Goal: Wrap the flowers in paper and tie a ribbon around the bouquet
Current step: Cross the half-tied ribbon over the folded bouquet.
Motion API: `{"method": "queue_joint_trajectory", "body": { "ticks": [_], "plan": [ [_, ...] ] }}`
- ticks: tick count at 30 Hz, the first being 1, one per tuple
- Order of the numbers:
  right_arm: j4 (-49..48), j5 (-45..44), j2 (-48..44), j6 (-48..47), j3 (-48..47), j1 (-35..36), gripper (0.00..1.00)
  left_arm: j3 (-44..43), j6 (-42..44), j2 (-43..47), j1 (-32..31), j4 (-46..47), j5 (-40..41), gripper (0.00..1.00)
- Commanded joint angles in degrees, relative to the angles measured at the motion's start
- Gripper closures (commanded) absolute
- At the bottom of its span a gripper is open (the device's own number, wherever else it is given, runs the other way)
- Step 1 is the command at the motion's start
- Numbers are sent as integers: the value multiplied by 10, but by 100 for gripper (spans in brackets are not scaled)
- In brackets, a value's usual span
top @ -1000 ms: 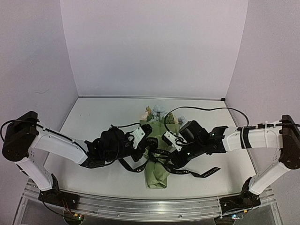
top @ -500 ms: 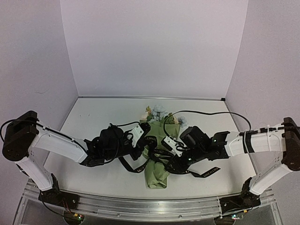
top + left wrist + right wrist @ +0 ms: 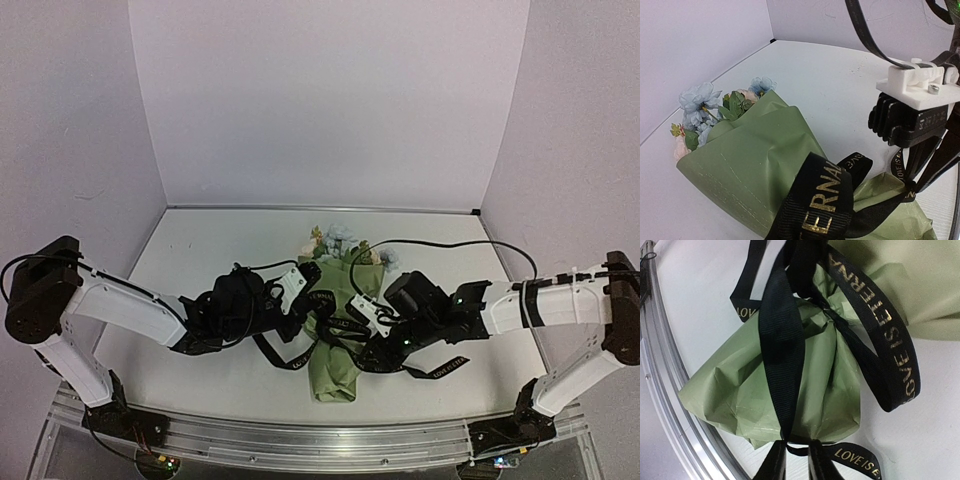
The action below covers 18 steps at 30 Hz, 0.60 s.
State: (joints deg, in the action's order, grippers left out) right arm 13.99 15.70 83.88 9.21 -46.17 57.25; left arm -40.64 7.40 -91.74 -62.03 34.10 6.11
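Note:
The bouquet lies mid-table, a cone of olive-green paper (image 3: 335, 368) with the flowers (image 3: 336, 240) at its far, wide end. The black ribbon (image 3: 440, 367) with gold lettering loops around the cone's waist, and a tail trails to the right. My left gripper (image 3: 312, 297) sits at the cone's left side. Its fingers are hidden in the left wrist view, where the ribbon (image 3: 832, 195) rises from the bottom edge over the paper (image 3: 760, 150) beside the flowers (image 3: 700, 100). My right gripper (image 3: 796, 450) is closing on a twisted strand of ribbon (image 3: 782, 340) at the crumpled narrow end of the paper (image 3: 825, 385).
An aluminium rail (image 3: 320, 442) runs along the near table edge, close to the cone's tip (image 3: 670, 390). A thin black cable (image 3: 440, 238) arcs over the flowers to the right arm. Lilac walls close in the back and both sides.
My right gripper has slid slightly toward the near edge, along the cone's narrow end, and its jaws are closing onto the ribbon. The left arm has stayed put.

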Motion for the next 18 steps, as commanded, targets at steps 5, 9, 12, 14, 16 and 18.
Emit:
{"method": "queue_joint_trajectory", "body": {
  "ticks": [5,9,12,14,16,18],
  "plan": [
    [29,-36,-15,15,-17,4,100,-9,-6,28,4,-5,-9,100],
    [52,-71,-27,34,-43,1,100,-4,-6,37,4,-14,-15,100],
    [90,-59,-7,60,-88,-4,100,-1,-4,46,4,-22,-28,100],
    [104,-53,13,84,-112,-7,100,0,-2,51,3,-29,-38,100],
    [110,-47,36,109,-133,-12,100,0,-1,55,3,-36,-47,100],
    [115,-34,58,140,-154,-21,100,1,0,60,1,-41,-54,100]
  ]
}}
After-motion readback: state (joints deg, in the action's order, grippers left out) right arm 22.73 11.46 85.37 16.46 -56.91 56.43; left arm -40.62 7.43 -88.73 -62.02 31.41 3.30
